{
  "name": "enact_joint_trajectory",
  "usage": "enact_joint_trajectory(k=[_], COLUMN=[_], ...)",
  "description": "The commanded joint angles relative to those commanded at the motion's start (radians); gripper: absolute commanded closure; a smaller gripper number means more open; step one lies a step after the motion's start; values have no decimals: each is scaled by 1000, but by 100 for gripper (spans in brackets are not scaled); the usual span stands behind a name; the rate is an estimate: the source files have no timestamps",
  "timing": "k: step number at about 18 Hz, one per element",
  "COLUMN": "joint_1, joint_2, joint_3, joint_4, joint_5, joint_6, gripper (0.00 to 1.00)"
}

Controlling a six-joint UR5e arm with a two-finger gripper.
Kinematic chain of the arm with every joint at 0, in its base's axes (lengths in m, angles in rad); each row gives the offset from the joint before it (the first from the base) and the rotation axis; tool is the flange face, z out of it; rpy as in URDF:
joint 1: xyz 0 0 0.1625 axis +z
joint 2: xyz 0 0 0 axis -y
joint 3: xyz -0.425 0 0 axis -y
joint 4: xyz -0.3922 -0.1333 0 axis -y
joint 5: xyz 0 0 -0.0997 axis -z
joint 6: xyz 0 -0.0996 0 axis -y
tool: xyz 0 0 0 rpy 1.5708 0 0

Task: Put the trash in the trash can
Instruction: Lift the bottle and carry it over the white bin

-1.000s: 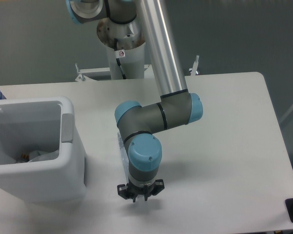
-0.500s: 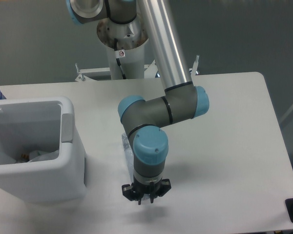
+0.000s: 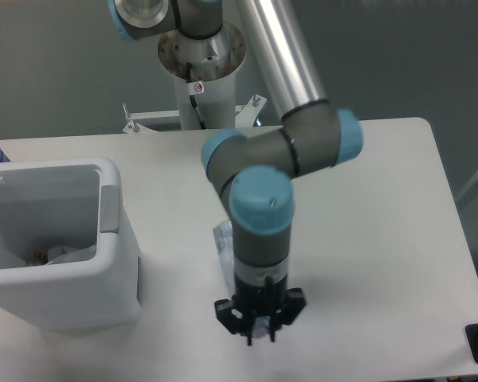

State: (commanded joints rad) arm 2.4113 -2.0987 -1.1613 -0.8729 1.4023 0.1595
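The gripper (image 3: 260, 329) is seemingly clamping the bottle (image 3: 222, 241) near the table's (image 3: 382, 239) front edge; lifting should be kept level.

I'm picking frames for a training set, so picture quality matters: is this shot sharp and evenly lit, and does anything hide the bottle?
Fixed camera view: soft, even light, with only a faint shadow under the gripper; mildly soft overall, no strong motion blur; a bright glare streak runs down the metal arm tube; the arm covers most of the plastic bottle; the trash can is cropped at the left edge.
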Motion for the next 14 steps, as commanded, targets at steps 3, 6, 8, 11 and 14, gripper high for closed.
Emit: enact_joint_trajectory(k=[3, 6, 8, 11, 14], joint_1=[55, 106, 111, 100, 89], joint_2=[61, 112, 123, 141, 169], joint_3=[5, 6, 5, 5, 5], joint_4=[23, 26, 26, 26, 25], joint_5=[-118, -233, -272, -295, -315], joint_6=[-5, -47, -58, -83, -127], gripper=[77, 77, 77, 77, 77])
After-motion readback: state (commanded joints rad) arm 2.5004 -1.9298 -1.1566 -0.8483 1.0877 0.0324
